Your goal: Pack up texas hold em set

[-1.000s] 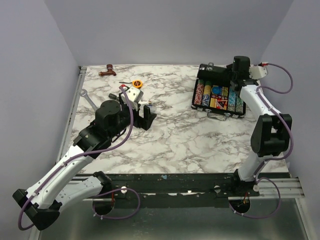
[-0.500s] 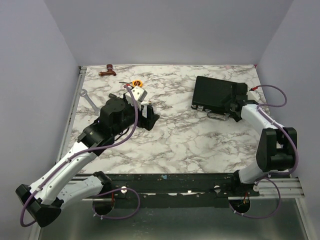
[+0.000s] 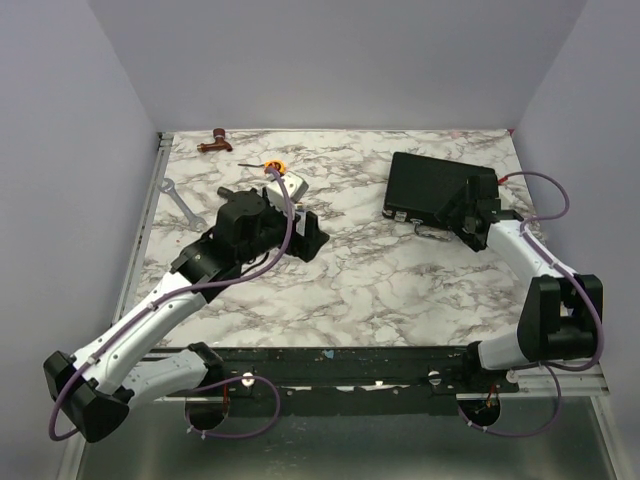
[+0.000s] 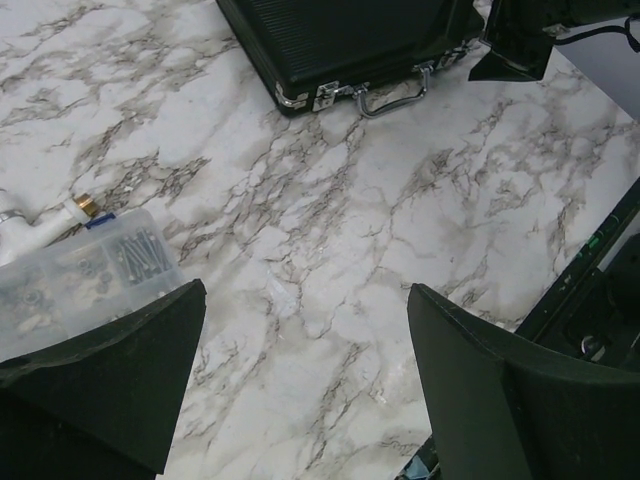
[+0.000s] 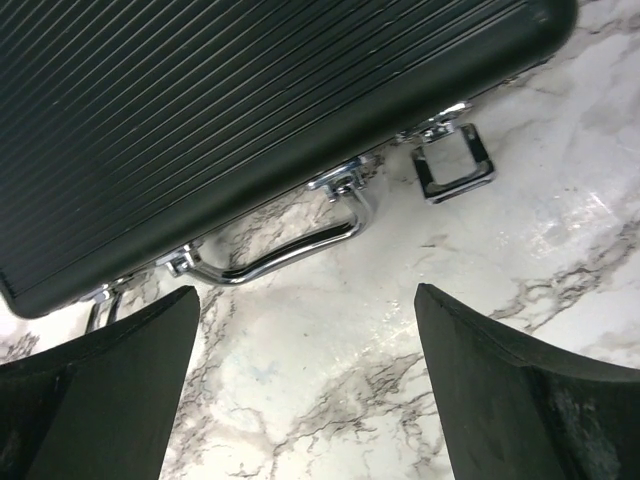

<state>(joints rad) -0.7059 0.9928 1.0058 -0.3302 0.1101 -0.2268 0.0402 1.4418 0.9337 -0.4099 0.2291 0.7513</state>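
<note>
The black case (image 3: 435, 188) lay shut at the far right of the surface (image 3: 350, 280); the right jaws stood open and empty just before its handle (image 5: 290, 245); the left jaws, open too, hung well apart; the case was probably rigid and chip-heavy, its ribbed shell slippery; one latch (image 5: 452, 160) hung loose, so the handle suited lifting only once fastened.

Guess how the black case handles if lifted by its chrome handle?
Probably rigid: the case has a hard ribbed shell. Its latch looks flipped out, so it might swing open. The thin handle lies flat on the table, likely awkward to hook.
</note>
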